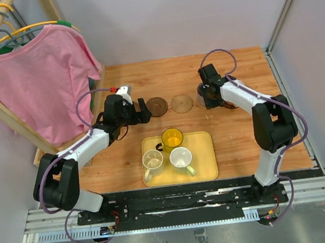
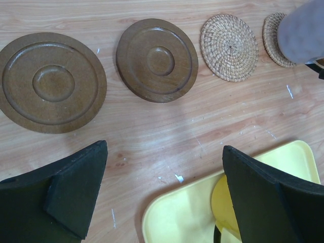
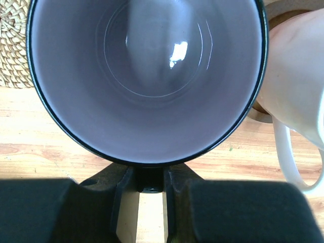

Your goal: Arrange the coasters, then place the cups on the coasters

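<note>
at the far right of the coaster row, the grey-purple handled cup (image 3: 152, 76) sits over a tan woven round coaster (image 2: 273, 43), its dark handle pinched between the nearly closed fingers of the right gripper (image 3: 151, 187), with the pale pink cup (image 3: 298, 86) just beside it on a dark brown disc coaster (image 3: 281, 6). further left lie another tan woven coaster (image 2: 229, 46) and two dark brown wooden coasters (image 2: 157, 59). the left gripper (image 2: 164, 154) hovers with jaws wide apart between that row and the yellow rectangular tray (image 1: 205, 146) carrying a beige cup (image 1: 152, 160), a translucent yellow cup (image 1: 172, 138) and a white cup (image 1: 181, 158).
</note>
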Controlling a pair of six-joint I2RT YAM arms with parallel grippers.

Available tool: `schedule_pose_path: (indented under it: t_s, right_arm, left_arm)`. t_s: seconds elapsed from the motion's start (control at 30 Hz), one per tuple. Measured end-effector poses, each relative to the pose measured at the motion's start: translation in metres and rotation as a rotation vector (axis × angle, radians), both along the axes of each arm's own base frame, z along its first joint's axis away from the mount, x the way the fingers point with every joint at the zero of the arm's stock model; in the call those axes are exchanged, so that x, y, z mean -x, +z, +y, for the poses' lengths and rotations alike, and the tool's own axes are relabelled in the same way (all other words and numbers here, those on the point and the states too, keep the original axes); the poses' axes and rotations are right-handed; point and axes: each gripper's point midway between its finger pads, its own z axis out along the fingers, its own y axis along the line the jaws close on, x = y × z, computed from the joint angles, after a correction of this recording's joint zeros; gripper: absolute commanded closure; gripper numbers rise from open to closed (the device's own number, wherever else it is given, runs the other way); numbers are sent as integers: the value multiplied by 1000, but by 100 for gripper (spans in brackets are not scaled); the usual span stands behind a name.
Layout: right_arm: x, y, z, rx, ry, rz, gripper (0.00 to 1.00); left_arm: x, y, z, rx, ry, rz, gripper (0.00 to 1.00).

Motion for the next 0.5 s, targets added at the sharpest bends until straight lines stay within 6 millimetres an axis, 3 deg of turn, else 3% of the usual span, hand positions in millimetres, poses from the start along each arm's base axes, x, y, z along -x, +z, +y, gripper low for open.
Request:
schedule_pose_path:
  t_s: [0.33, 0.5]
  right_arm:
    - [-12, 2, -1, -13, -11, -29, 99]
    - [-13, -6, 0, -15, -12, -17, 99]
  left_arm:
    - [0, -1, 0, -1, 0, 1, 0]
    - [0, -1, 0, -1, 0, 1, 0]
